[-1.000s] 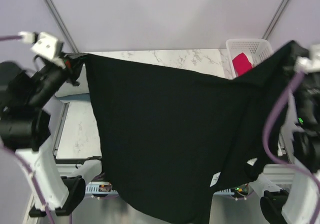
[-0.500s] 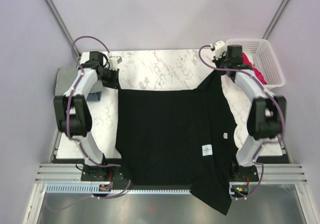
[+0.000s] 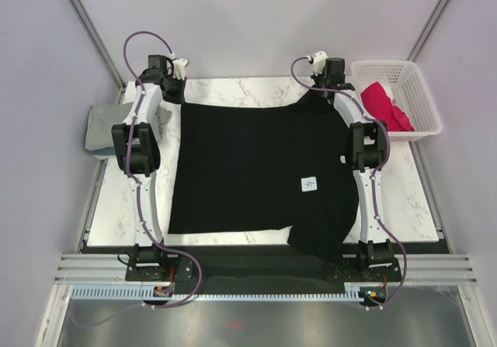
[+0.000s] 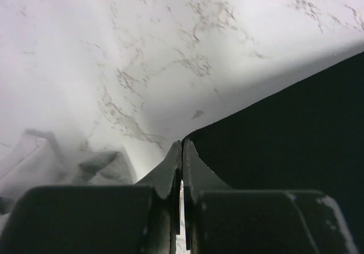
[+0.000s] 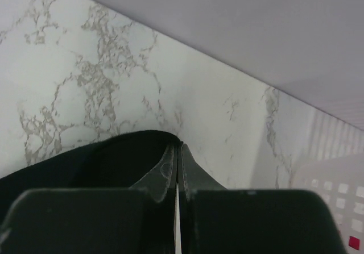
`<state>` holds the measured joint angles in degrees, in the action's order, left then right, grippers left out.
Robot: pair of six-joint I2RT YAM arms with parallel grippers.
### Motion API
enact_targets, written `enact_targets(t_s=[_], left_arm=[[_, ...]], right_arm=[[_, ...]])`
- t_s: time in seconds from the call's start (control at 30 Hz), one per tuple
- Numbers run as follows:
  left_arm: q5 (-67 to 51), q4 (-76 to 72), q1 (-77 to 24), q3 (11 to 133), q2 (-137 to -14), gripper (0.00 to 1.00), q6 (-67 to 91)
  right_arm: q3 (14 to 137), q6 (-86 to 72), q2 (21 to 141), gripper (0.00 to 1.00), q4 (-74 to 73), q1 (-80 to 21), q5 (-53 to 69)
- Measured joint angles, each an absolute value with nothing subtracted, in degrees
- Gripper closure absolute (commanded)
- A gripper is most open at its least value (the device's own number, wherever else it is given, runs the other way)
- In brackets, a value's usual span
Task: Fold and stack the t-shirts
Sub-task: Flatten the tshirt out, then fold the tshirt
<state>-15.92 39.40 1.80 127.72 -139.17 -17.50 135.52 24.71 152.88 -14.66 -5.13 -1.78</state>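
Marble table (image 3: 241, 89); pale lilac walls (image 3: 248, 21)

bright, even; wrist foregrounds perhaps blurred

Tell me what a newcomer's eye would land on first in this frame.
The big black t-shirt dominates the scene, spread flat over the marble table with its near right part bunched at the near edge. The left gripper and right gripper each pinch one of its far corners, jaws closed. At far right, a crimson-pink shirt lies in the white basket.
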Motion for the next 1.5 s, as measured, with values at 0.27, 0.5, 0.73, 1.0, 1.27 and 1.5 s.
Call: enact_targets(t_s=[0.27, 0.5, 0.73, 1.0, 1.27, 1.5], left_arm=[[-13.61, 34.85, 2.46, 129.54, -140.75, 0.98, -17.47], [-13.45, 31.48, 2.76, 130.30, -142.78, 0.98, -17.45], [-13.80, 30.48, 3.05, 129.51, -141.75, 0.98, -17.41], [-17.56, 31.18, 3.57, 124.14, -132.97, 0.98, -17.32], [-20.82, 32.05, 3.57, 121.01, -125.75, 0.98, -17.37], [-22.52, 35.86, 3.62, 115.63, -122.08, 0.98, -17.47]], right_arm=[[135.13, 23.53, 152.88, 1.00, -6.79, -5.32, -5.10], [135.13, 23.49, 152.88, 1.00, -2.13, -6.44, -7.09], [130.72, 24.34, 150.12, 1.00, -3.44, -7.86, -8.16], [120.60, 25.34, 136.73, 1.00, -6.04, -7.99, -8.84], [114.41, 24.80, 127.20, 1.00, -8.82, -8.01, -8.49], [105.08, 23.57, 119.55, 1.00, -14.50, -8.14, -7.11]])
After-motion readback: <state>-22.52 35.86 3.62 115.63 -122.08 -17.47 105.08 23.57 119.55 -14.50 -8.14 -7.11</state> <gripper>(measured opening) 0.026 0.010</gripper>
